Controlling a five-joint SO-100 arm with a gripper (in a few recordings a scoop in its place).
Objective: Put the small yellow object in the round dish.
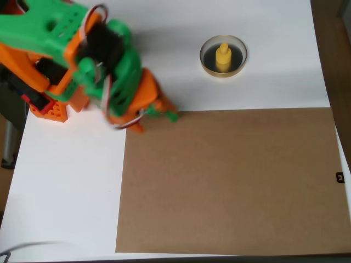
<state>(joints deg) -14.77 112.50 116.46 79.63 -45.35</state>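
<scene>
- The small yellow object point(222, 57) stands upright inside the round dish point(207, 61), on the dark floor and about at its middle, knob up.
- So the placing looks done: the piece is in, and nothing grips it or touches it.
- What's left, by my reading, is only for the arm to get clear and park.
- The gripper point(164, 114) sits well apart from the dish, down and to the left of it in the overhead view, right at the top-left corner of the brown board point(230, 181).
- Its fingers are blurred and half hidden under the green and orange arm point(109, 71), but they are part open; nothing yellow shows between them.
- The dish rests on the white table point(66, 181), just above the board's top edge.
</scene>
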